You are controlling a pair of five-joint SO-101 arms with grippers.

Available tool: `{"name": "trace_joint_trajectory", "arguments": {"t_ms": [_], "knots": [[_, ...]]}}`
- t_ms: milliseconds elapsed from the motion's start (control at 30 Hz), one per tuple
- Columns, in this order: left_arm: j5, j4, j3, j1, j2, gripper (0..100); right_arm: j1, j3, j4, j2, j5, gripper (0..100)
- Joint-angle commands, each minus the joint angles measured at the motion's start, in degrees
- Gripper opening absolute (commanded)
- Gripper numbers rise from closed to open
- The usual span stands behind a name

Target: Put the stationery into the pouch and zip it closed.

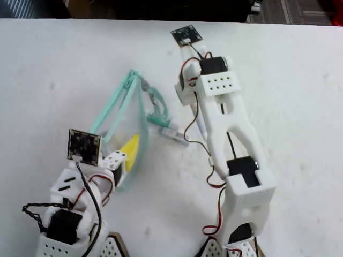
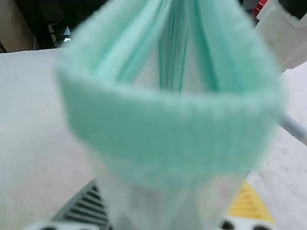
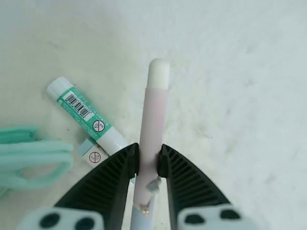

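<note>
The clear pouch with mint green trim (image 1: 124,110) lies on the white table, its zipper open. My left gripper (image 1: 126,164) is shut on its near edge, and in the left wrist view the mint rim (image 2: 168,124) bulges just ahead of the gripper (image 2: 163,213). The yellow thing at the pouch is a finger of my left gripper. My right gripper (image 3: 148,158) is shut on a pink pen (image 3: 153,110) with a white tip, just above the table to the right of the pouch. A green-and-white glue stick (image 3: 86,117) lies on the table beside the pen, also seen from above (image 1: 174,133).
The pouch's mint strap (image 1: 156,110) curls on the table between the pouch and the right arm (image 1: 236,139). Open white table lies to the far left and far right. The table's far edge (image 1: 107,20) runs along the back.
</note>
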Motion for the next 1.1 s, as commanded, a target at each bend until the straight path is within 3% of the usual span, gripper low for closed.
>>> {"name": "trace_joint_trajectory", "arguments": {"t_ms": [0,367,567,1067], "knots": [[0.2,-1.1,-0.3,0.7,0.0,23,0.1,-0.9,1.1,-4.8,-0.4,1.7],[0.2,-1.1,-0.3,0.7,0.0,23,0.2,-1.1,7.5,-19.5,0.6,1.7],[0.2,-1.1,-0.3,0.7,0.0,23,0.4,-1.0,11.2,-31.4,9.7,1.7],[-0.3,-1.1,0.9,2.2,0.0,23,0.2,5.0,16.6,-57.0,9.8,1.7]]}}
